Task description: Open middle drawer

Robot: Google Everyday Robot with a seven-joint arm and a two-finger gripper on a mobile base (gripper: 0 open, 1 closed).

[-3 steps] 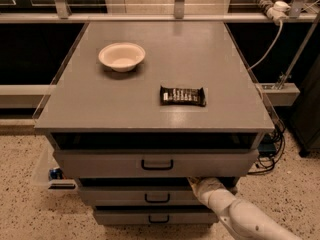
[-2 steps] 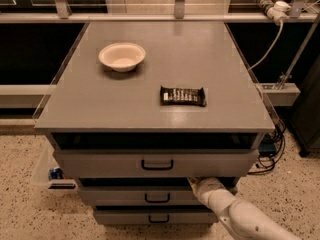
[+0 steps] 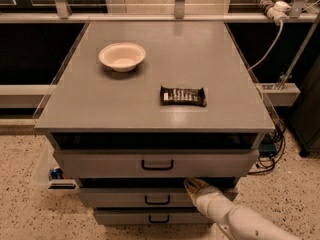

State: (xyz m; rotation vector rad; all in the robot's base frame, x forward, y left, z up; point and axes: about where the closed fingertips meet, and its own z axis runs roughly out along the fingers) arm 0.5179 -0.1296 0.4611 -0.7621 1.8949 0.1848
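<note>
The grey cabinet has three drawers stacked under its top. The middle drawer [image 3: 117, 198] is a wide, shallow grey front with a small black loop handle [image 3: 157, 200], the second of the three. My gripper [image 3: 193, 186] comes in from the lower right on a white arm [image 3: 235, 219]. Its tip sits at the upper edge of the middle drawer's front, right of the handle, in the dark gap under the top drawer [image 3: 100, 163]. The bottom drawer [image 3: 120, 217] lies just below.
A white bowl [image 3: 122, 56] and a dark snack bar [image 3: 183, 96] lie on the cabinet top [image 3: 75, 104]. A white cable and power strip [image 3: 272, 6] hang at the back right. Speckled floor [image 3: 20, 204] lies around the cabinet, with a small bin at its lower left [image 3: 52, 176].
</note>
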